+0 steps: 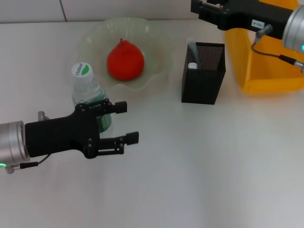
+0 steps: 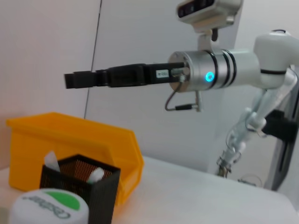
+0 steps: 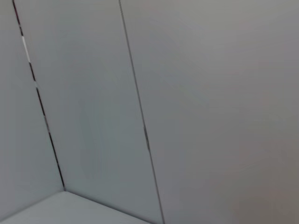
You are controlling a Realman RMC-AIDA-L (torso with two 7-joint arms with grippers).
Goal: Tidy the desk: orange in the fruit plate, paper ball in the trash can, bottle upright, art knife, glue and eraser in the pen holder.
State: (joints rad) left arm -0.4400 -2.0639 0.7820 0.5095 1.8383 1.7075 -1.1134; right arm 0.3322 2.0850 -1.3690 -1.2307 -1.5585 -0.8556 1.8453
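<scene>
My left end effector [image 1: 127, 122] hangs fingers apart just beside the upright bottle [image 1: 90, 97]; my right end effector [image 1: 202, 12], state unclear, hovers above the trash can [image 1: 259, 71]

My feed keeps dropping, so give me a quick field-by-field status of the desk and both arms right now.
orange: in the fruit plate
bottle: upright, near the plate
pen holder: black mesh, two items standing inside, which ones unclear
trash can: yellow, beside the holder, contents hidden
left gripper: open, beside the bottle, holding nothing
right gripper: raised over the far edge near the trash can
desk: white
</scene>
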